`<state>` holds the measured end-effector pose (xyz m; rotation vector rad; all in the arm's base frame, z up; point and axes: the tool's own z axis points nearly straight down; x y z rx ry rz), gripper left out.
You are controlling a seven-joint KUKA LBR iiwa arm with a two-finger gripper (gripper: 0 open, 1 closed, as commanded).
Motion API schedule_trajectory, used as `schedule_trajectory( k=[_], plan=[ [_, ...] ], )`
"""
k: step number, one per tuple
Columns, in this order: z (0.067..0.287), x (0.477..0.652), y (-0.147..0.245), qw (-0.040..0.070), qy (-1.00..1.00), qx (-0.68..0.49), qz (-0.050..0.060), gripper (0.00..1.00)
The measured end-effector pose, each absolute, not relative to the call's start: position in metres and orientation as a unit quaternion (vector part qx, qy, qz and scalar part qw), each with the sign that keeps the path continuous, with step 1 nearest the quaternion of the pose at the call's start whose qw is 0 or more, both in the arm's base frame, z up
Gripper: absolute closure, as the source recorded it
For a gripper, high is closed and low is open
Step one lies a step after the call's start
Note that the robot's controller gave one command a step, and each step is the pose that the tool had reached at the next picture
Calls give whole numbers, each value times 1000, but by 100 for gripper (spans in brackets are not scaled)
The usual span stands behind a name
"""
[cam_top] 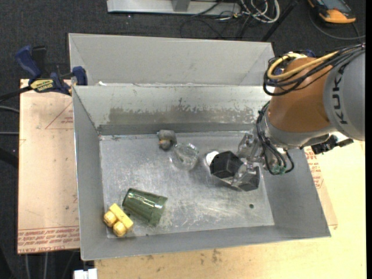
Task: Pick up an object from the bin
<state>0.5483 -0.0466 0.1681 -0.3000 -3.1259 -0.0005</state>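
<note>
The grey metal bin [87, 156] fills the middle of the frame, its floor scuffed and mostly bare. The arm [302, 103], with its orange cover and looped cables, enters from the right edge and bends down over the bin's right wall.

Its gripper [247, 175] sits low at the right side of the floor, about halfway between the back and front walls. Whether the gripper is spread wide, narrowed or clamped on anything cannot be told from here, since its dark metal parts blend into what lies beside it.

Next in size is a dark green cup [144, 206], lying on its side in the lower left of the floor with its mouth turned to the lower right. A black blocky object [224, 164] lies right against the gripper's left side, with a small white part at its upper left; it is the thing nearest the gripper.

A clear plastic cup [185, 155] lies just left of it, near the back wall. A pair of yellow blocks [117, 220] touches the green cup's lower left end. Smallest is a grey-brown lump [167, 137] at the foot of the back wall, just up and left of the clear cup.
</note>
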Motion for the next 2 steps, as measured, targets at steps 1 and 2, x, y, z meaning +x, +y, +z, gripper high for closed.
schedule_trajectory(
  k=[1,2],
  plan=[
    [168,548,-46,1,-995,-95,0,100],
    [221,550,-45,5,-996,-92,0,100]
  ],
)
